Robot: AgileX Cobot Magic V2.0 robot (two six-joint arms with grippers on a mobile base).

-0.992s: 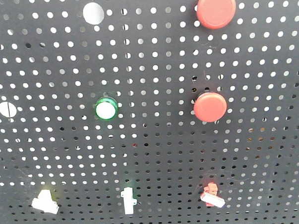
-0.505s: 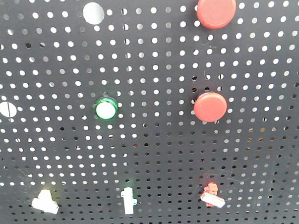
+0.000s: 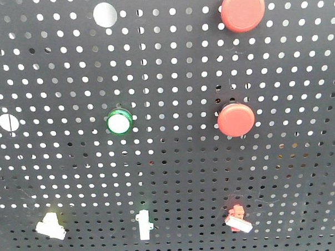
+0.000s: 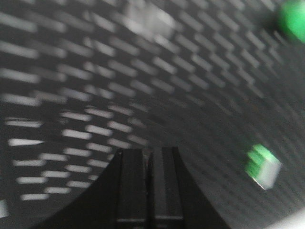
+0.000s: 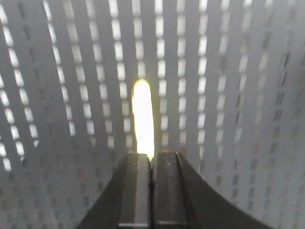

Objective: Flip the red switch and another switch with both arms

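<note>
Fingers of the left gripper point(image 4: 148, 155) are pressed together with nothing between them; at three o'clock from their tips we see a blurred green-based toggle point(image 4: 263, 164), and at one o'clock a green indicator light point(image 4: 293, 19). The right gripper point(image 5: 151, 157) is likewise closed and empty; at twelve o'clock, just above its tips, glows a pale yellow streak point(image 5: 143, 117) too blurred for us to name. In our front view of the black pegboard point(image 3: 175, 175) neither arm appears; the red switch point(image 3: 238, 219) sits at five o'clock, its white lever slanting toward four; the yellow-based switch point(image 3: 49, 226) sits at seven o'clock, well apart from it; two round red push buttons point(image 3: 242, 9) point(image 3: 235, 120) stand at one and three o'clock.
</note>
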